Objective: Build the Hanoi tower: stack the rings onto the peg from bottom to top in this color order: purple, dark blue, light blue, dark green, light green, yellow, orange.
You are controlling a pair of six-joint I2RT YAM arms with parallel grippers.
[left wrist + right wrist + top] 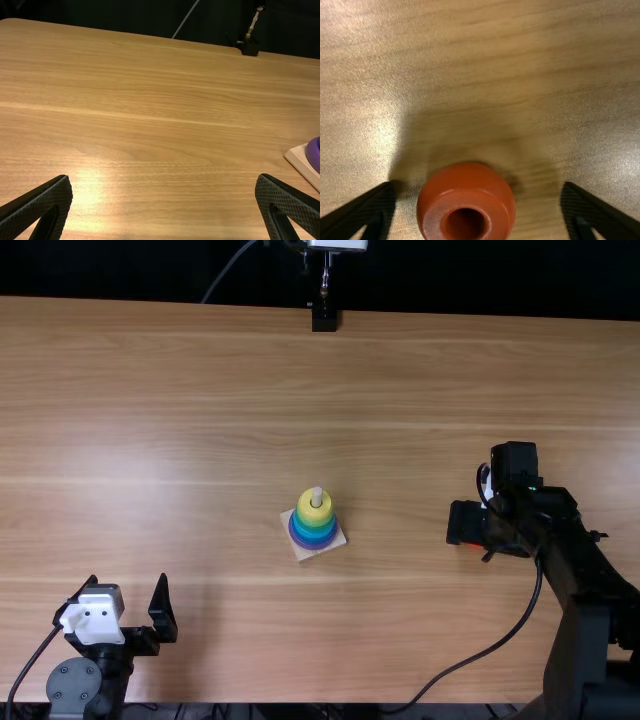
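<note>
The orange ring (465,182) was cut off by the bottom edge of the right wrist view; in the top view, right of centre, the right gripper (480,528) covered most of it, leaving a reddish sliver in sight. The undersides of the stacked rings were hidden. In the left wrist view, the right edge cut through the wooden base (303,554) and the purple ring (318,545).

The orange ring lay flat on the bench (200,430), hole facing up, its axis upright. The peg (317,495) stood upright too, just right of the frame's middle, its tip poking out above the yellow ring (314,512). The base sat askew, one corner toward the bottom of the frame.

The right arm slanted from the lower right corner up and leftward, its gripper over the orange ring. Its fingers were wide apart on either side of the ring, with a gap at each. The left gripper (128,581) was at the lower left, pointing toward the top of the frame, its fingers spread wide with nothing between them.
</note>
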